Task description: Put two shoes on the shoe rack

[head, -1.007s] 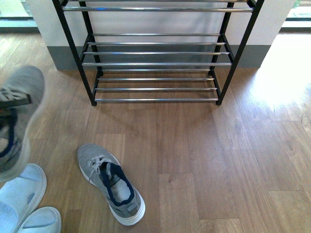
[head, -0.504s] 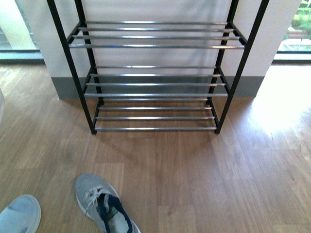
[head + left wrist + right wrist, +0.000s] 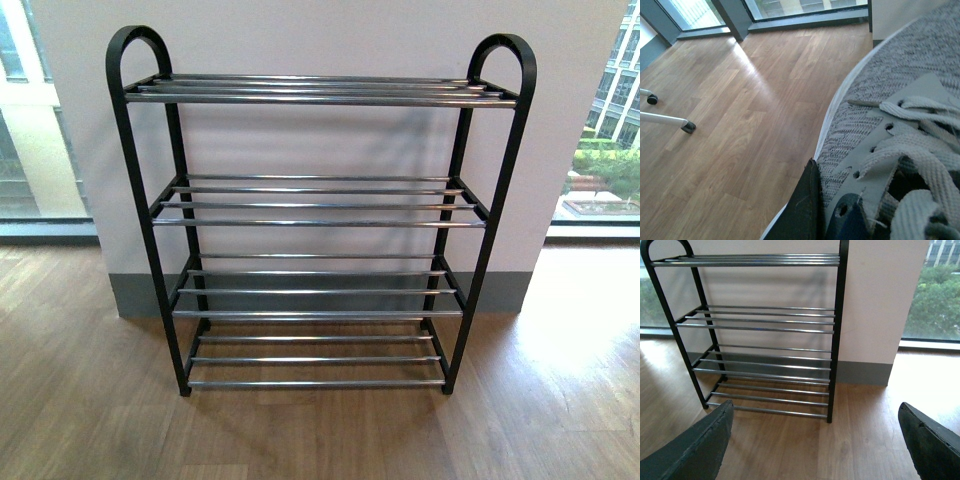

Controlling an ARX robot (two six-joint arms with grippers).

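The left pincer (image 3: 825,216) grips the sneaker (image 3: 900,100) at its collar. The right pincer (image 3: 815,410) gapes wide, empty, facing the rack (image 3: 320,98), shelves bare.

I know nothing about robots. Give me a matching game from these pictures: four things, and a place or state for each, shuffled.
Things:
1 shoe rack
2 grey sneaker
3 right gripper
4 floor

Places and states:
a open, holding nothing
b brown wood planks
c clamped in the left gripper
d standing against the white wall

Pairs: 1-d, 2-c, 3-a, 4-b.
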